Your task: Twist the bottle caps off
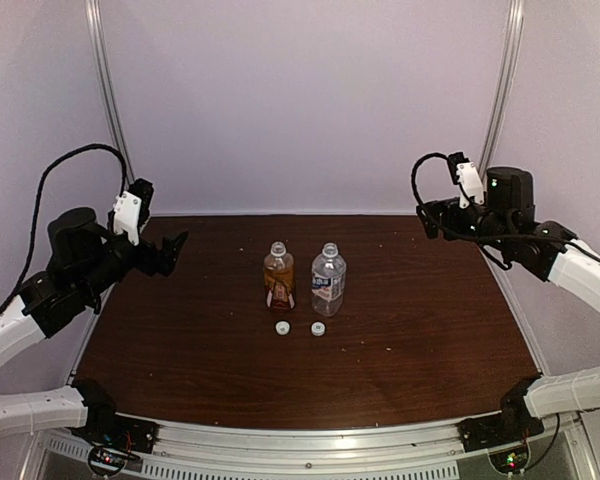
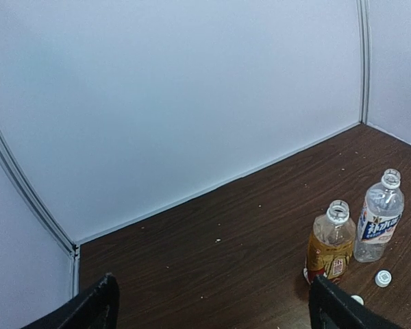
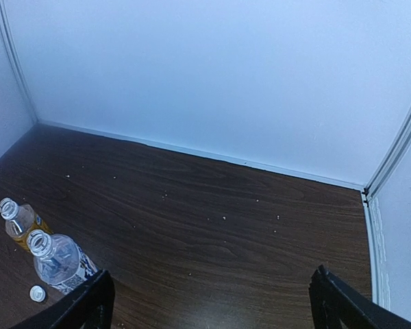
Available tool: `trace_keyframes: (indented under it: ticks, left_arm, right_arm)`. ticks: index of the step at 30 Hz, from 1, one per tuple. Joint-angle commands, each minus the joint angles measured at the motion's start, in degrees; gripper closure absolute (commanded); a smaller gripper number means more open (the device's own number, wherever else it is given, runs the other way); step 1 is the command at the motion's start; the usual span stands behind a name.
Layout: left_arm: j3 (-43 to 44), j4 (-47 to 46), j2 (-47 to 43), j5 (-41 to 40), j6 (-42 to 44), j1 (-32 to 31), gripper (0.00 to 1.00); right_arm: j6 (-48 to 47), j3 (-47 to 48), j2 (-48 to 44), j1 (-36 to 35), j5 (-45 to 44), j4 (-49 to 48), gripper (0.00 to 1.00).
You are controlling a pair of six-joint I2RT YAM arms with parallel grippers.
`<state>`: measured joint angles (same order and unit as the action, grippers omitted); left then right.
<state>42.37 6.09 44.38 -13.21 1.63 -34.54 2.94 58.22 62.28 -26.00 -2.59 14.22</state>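
Two open-necked bottles stand upright mid-table: the amber-brown bottle [image 1: 278, 278] on the left and the clear bottle [image 1: 328, 280] on the right. Two white caps lie on the table just in front of them, the left cap [image 1: 282, 327] and the right cap [image 1: 318, 329]. My left gripper [image 1: 173, 252] hovers open and empty over the far left of the table. My right gripper [image 1: 428, 218] hovers open and empty over the far right. The left wrist view shows the amber bottle [image 2: 331, 243], the clear bottle [image 2: 379, 219] and a cap [image 2: 383, 277]. The right wrist view shows the clear bottle [image 3: 55, 264], the amber bottle [image 3: 20, 223] and a cap [image 3: 37, 293].
The dark wood table [image 1: 420, 330] is closed in by white walls at the back and sides. A metal rail [image 1: 310, 440] runs along the near edge between the arm bases. Small pale specks dot the tabletop.
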Motion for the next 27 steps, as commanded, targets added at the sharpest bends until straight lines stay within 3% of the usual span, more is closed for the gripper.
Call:
trace_keyframes:
  ticks: [1, 27]
  left_arm:
    - [-0.85, -3.49, -0.87, 1.04, 1.25, 0.44, 0.02]
    - [-0.87, -2.83, -1.54, -0.56, 1.95, 0.44, 0.02]
  right_arm:
    - [-0.32, -0.72, 0.12, 0.16, -1.05, -1.79, 0.0]
    - [-0.12, -0.77, 0.04, 0.16, -0.19, -1.44, 0.0]
